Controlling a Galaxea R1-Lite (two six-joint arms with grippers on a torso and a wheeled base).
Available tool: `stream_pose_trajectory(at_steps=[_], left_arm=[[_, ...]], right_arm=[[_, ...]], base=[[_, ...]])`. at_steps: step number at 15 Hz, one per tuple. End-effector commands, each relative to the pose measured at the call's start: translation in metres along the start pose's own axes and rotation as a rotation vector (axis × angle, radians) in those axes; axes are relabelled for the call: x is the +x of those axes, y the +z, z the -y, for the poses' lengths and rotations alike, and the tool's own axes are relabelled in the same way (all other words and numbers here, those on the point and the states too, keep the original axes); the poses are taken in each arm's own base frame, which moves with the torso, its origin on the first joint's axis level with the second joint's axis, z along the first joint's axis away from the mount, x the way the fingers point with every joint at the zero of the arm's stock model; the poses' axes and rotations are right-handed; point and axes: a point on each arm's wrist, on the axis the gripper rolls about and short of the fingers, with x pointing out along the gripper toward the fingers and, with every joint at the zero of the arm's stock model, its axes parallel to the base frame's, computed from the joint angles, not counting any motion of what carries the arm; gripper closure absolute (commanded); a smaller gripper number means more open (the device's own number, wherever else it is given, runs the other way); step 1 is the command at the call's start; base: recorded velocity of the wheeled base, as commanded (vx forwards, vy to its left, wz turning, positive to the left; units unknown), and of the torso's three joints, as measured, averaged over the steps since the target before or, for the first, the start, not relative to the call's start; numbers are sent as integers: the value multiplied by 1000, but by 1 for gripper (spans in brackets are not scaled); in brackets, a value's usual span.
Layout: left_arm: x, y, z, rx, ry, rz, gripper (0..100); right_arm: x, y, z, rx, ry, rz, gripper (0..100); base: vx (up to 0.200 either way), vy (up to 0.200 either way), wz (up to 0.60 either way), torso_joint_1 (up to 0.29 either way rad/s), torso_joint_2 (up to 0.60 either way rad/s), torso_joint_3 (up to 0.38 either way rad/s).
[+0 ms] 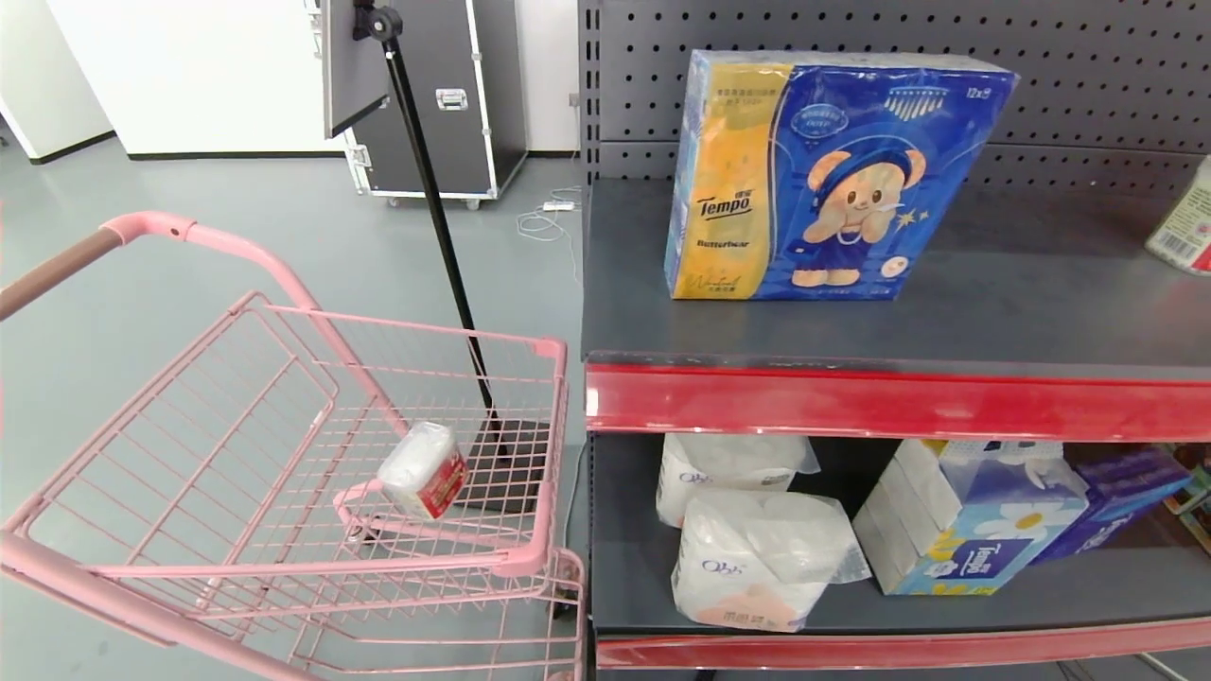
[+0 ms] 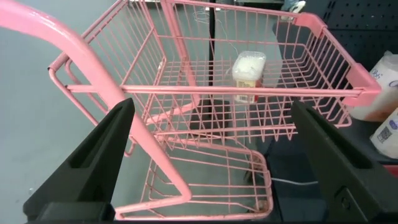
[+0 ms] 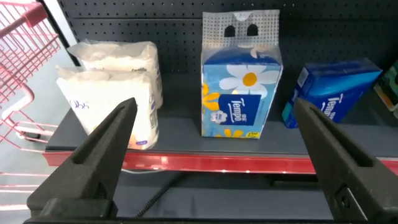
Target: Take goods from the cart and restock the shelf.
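Head view: white pack [image 1: 1184,225] cut off at right edge; left gripper [image 2: 212,106] and right gripper [image 3: 214,104] jaws wide, empty.

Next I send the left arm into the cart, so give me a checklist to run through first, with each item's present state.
1. Goods in pink cart: ok, one small pack lies in its basket.
2. Left claw open, empty: ok.
3. Right claw open, empty: ok, facing the lower shelf.
4. Room on upper shelf: ok, bare space beside the large tissue pack.
5. Left claw's clearance from the cart handle: cannot tell.
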Motion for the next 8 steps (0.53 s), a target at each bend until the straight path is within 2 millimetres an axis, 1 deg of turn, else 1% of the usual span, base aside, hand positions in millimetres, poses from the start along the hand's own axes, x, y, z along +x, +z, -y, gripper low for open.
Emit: stream_pose_trajectory(at_steps=[1,4,8], left_arm=[[0,0,0,-1,0,0,0],[0,0,0,-1,0,-2,0],[0,0,0,-1,0,0,0]], right_arm=[[0,0,0,0,1,-1,0],[0,0,0,0,1,1,0],[0,0,0,0,1,-1,0]], base=[[0,0,0,0,0,0],[0,0,0,0,0,0],[-200,0,0,10,2,4]])
